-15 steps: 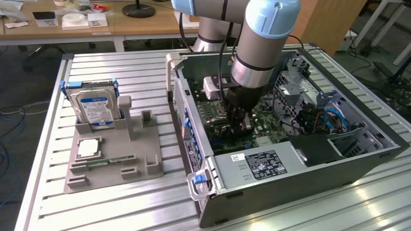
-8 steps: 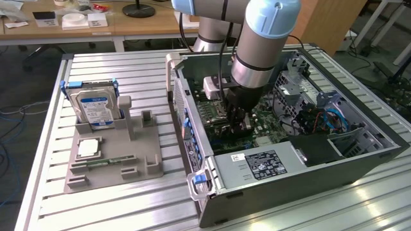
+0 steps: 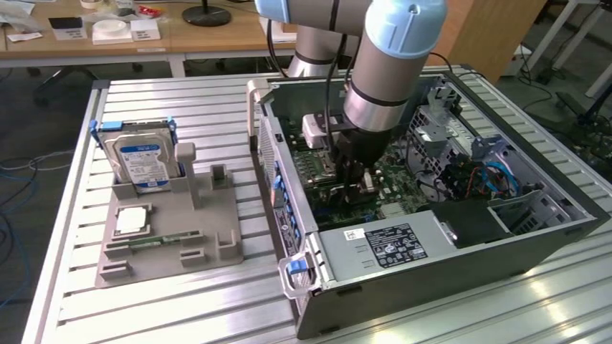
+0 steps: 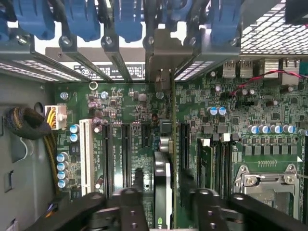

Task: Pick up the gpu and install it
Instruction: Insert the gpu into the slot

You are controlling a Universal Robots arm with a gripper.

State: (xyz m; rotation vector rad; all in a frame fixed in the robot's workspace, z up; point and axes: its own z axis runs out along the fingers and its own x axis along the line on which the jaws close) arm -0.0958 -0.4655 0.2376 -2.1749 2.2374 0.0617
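Gripper [image 4: 163, 192] is down inside the open computer case [image 3: 535, 236], over the motherboard [image 4: 120, 125]. The gpu [image 4: 166, 159] stands on edge in a motherboard slot, directly between the two fingers [image 4: 137, 180], its metal bracket [image 4: 166, 53] at the case's rear wall. The fingers stand a little apart from the card on either side, so the grip looks released. A hard drive [image 3: 143, 161] sits upright in the grey holder [image 3: 191, 236] on the table [image 3: 172, 308], well apart.

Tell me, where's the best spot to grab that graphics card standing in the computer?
Probably its free top edge, coming straight down from above. The gpu stands on edge in a motherboard slot, so only that thin upper edge is exposed; the hand straddles it there now.
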